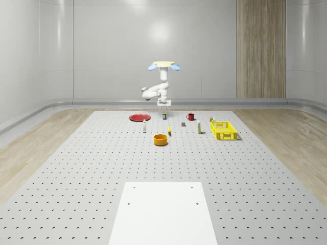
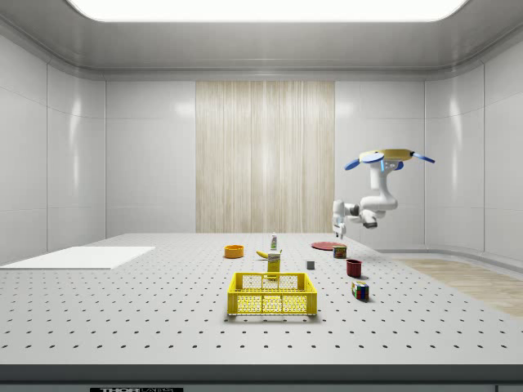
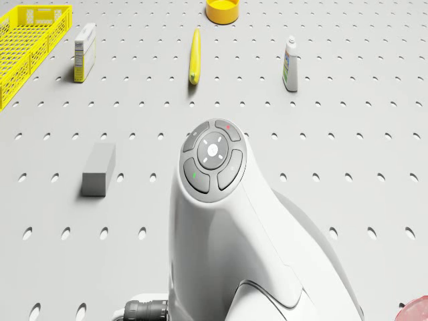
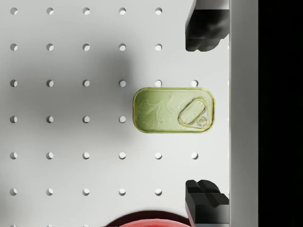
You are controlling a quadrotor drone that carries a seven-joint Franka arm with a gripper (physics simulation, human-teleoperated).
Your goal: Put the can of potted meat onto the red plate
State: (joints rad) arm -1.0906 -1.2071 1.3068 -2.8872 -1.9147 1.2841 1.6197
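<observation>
The potted meat can (image 4: pixel 173 109), with a gold-green pull-tab lid, stands upright on the perforated table. My gripper (image 4: pixel 204 113) hangs open straight above it, one dark finger (image 4: pixel 203 30) off each long side, apart from the can. In the whole-scene view the gripper (image 1: pixel 163 105) sits just over the can (image 1: pixel 164 116), and the drone (image 1: pixel 163 65) hovers above both. The red plate (image 1: pixel 139 117) lies close to the can, toward the whole-scene view's left; its rim (image 4: pixel 147 221) reaches the wrist view. The side view has the drone (image 2: pixel 386 157), gripper (image 2: pixel 337 225) and can (image 2: pixel 339 251).
Near the can stand a red mug (image 1: pixel 190 117), a grey block (image 3: pixel 99 169), a small bottle (image 3: pixel 289 63), a banana (image 3: pixel 194 57), a box (image 3: pixel 84 52), an orange bowl (image 1: pixel 161 139) and a yellow basket (image 1: pixel 224 130). A white sheet (image 1: pixel 163 214) lies at the table's near end.
</observation>
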